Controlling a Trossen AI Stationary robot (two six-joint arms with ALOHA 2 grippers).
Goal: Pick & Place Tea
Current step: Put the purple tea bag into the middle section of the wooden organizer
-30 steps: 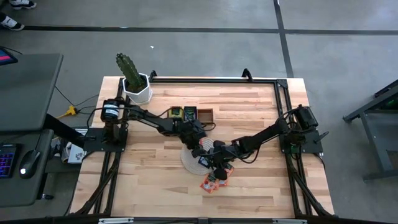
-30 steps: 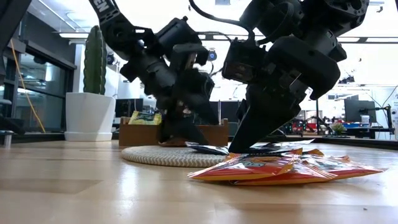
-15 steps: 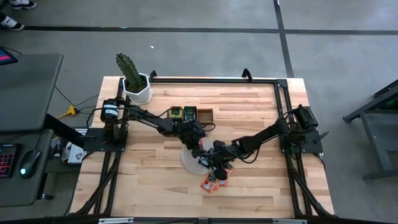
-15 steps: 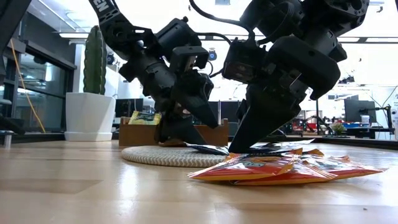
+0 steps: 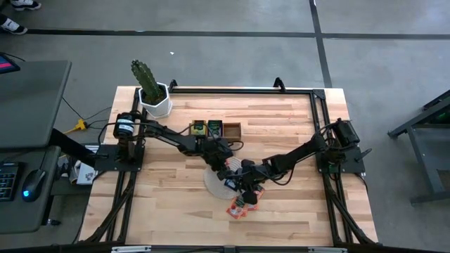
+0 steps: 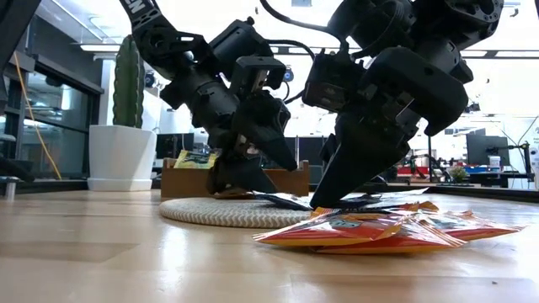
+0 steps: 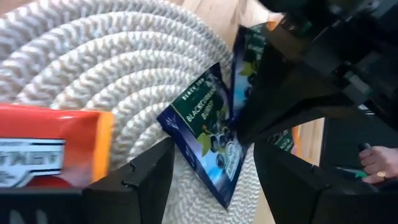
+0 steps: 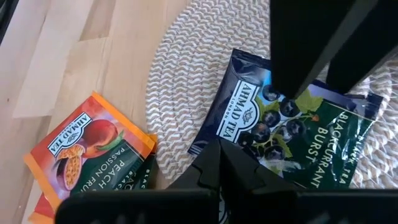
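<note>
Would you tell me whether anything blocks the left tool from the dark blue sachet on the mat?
The right tool, shut, presses on the dark blue sachet on the mat. The open left tool straddles it; the right arm crowds one side.

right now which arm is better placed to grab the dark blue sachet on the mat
Left, probably. The left gripper is open with the dark blue sachet lying between its fingers on the woven mat. The right gripper is shut above the sachets.
</note>
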